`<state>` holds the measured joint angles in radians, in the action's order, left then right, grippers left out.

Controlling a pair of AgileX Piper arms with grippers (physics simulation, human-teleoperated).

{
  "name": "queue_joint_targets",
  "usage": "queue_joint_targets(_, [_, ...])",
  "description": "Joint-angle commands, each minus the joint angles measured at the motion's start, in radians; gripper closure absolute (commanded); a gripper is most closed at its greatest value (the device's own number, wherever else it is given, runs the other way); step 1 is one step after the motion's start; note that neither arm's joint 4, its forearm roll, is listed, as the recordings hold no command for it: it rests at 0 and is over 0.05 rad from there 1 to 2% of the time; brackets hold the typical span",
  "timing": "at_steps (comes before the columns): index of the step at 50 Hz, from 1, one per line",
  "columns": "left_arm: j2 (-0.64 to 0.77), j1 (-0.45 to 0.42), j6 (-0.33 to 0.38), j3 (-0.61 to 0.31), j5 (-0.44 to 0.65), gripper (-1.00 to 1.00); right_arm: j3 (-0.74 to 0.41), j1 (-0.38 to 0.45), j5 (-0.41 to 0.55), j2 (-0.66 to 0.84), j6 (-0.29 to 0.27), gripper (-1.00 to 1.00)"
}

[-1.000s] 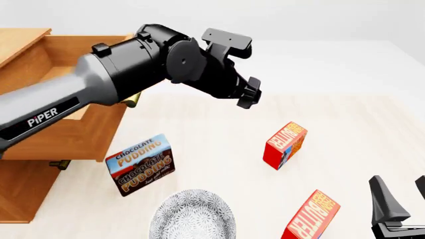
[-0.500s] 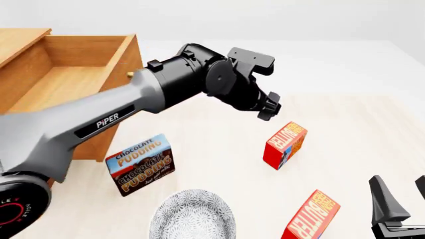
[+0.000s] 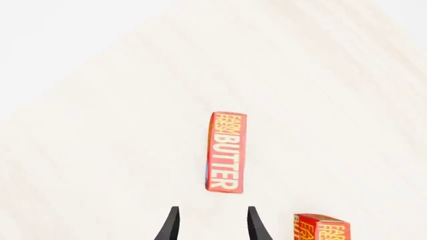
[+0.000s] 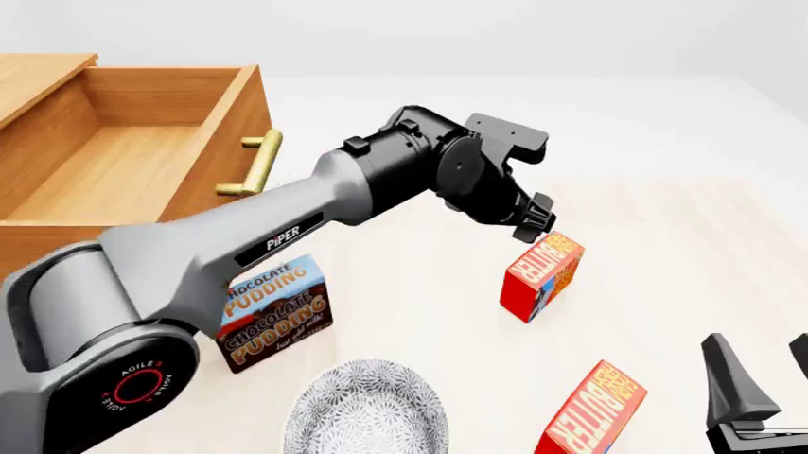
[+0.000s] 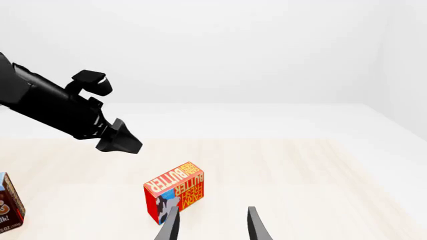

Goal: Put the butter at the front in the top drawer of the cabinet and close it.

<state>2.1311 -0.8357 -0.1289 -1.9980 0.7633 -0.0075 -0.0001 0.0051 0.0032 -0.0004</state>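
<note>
We see the table w/ the cabinet at far left in the front view; its top drawer is pulled out, brass handle toward the boxes, nothing visible inside. The left arm reaches across from the left, over the pudding box, which stands just in front of the drawer. A patterned plate lies near the front edge, right of the pudding box. Two butter boxes lie flat on the right half: the farther one mid-table, and the butter at the front near the front edge, well apart from the drawer.

The left gripper hangs just above and beside the farther box, not touching; its fingers are spread a bit, holding nothing. The right gripper sits low at the front right corner, just beside the front butter, fingers also parted and empty.

Between the front butter and the drawer we have the plate, the pudding box and the left arm.
</note>
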Motion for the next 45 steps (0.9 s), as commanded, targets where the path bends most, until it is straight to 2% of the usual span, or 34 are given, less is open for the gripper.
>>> queue_joint_targets(1, [0.064,-0.008,-0.002,-0.070,0.021,-1.00,0.002,0.000,-0.002,0.000,0.000,-1.00])
queue_joint_targets(45, [0.265,-0.034,-0.018,-0.274,0.087,-1.00,0.002,0.000,-0.002,0.000,0.000,-1.00])
